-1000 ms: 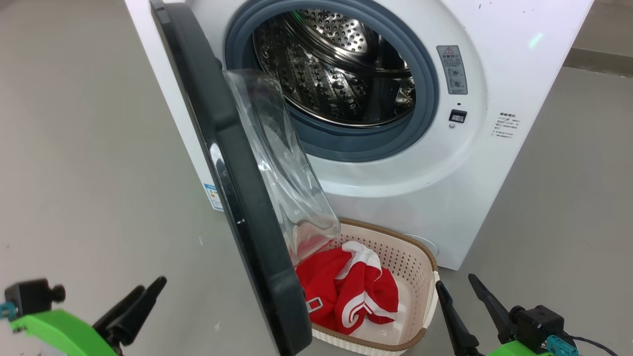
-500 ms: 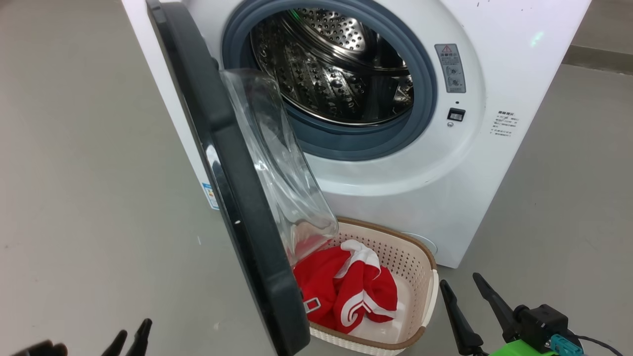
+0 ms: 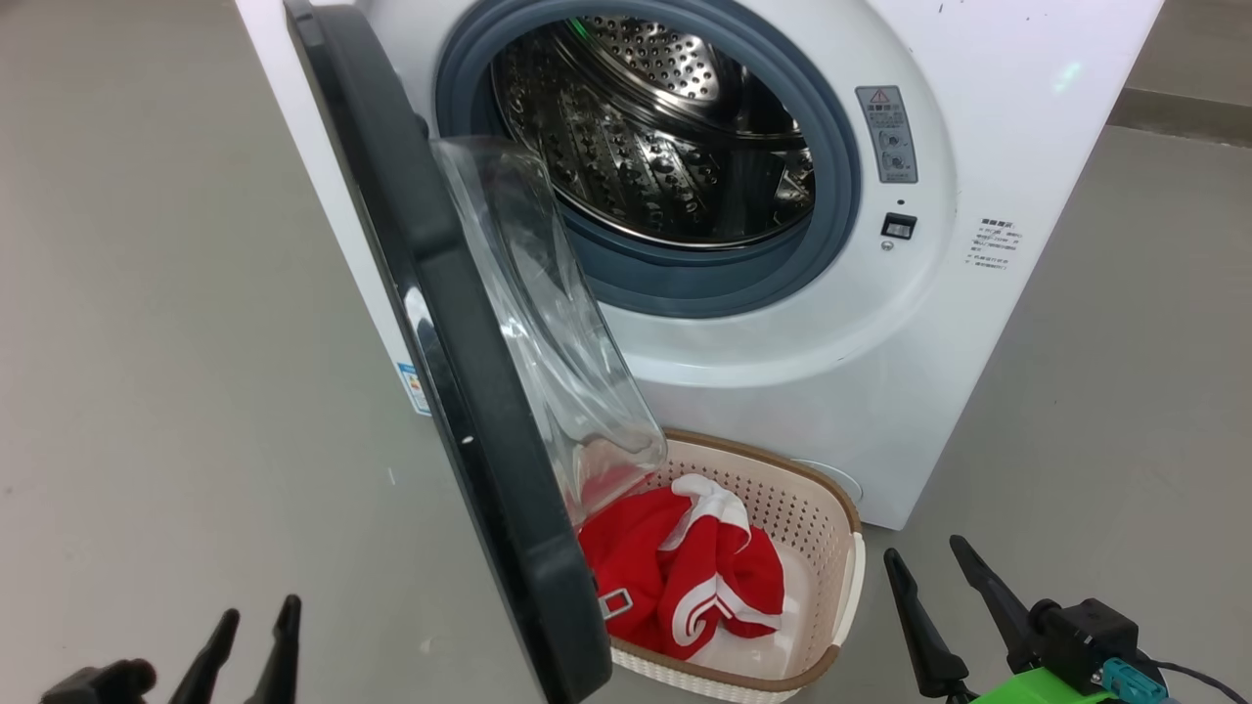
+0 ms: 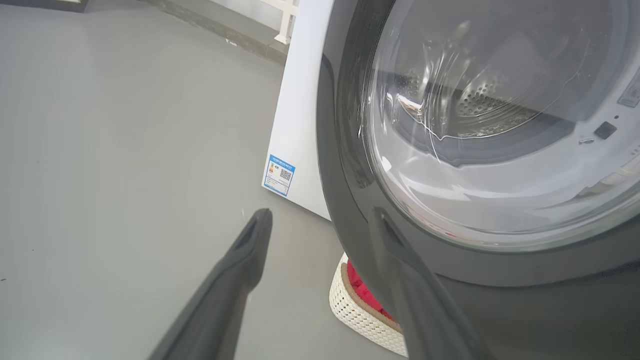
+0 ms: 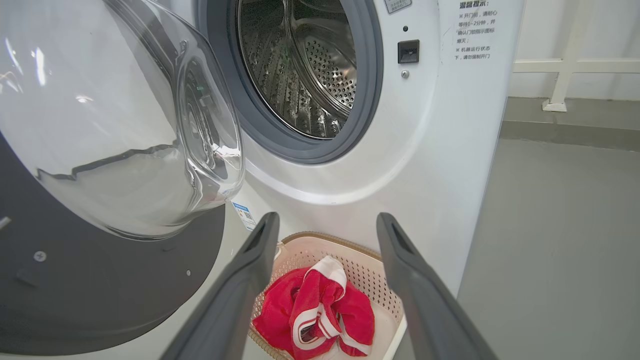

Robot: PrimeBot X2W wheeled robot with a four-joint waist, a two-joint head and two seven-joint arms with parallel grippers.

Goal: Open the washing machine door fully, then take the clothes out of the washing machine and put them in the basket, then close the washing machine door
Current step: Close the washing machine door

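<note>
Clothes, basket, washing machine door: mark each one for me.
clothes (image 3: 685,577), head view, red fabric mid-heap.
basket (image 3: 792,501), head view, perforated far inner wall.
washing machine door (image 3: 430,293), head view, glossy black rim.

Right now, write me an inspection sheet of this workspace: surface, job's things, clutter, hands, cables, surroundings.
Surface: grey floor, with a few small specks.
Washing machine: white; no garment in the visible part of the drum.
Washing machine door: open, swung out to the robot's left, its lower edge in front of the basket's left end.
Clothes: red garment lying in the basket.
Clutter: nothing seen.
Left hand: open, empty, low by the door's outer face.
Right hand: open, empty, right of the basket.
Cables: dark lead behind the right hand.
Surroundings: white railing by the wall.
</note>
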